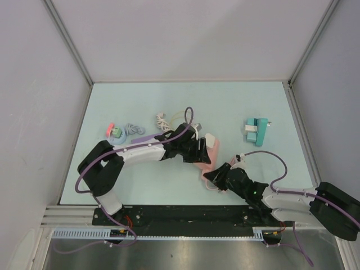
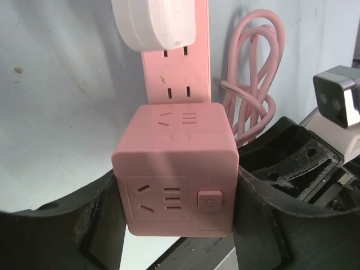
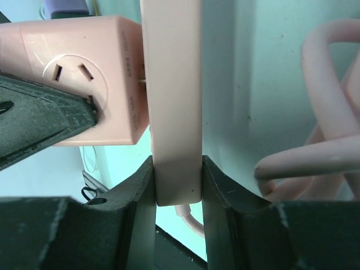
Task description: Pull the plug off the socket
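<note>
Here, left gripper clamps plug, right gripper clamps socket — prongs barely visible.

Pale grey walls enclose a light mint table on 3 sides.

Power symbol on button of pink cube plug, side print illegible.

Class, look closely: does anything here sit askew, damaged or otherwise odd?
The pink cube adapter is not flush with the pink power strip: the right wrist view shows a narrow gap with a prong bared. Nothing looks damaged.
</note>
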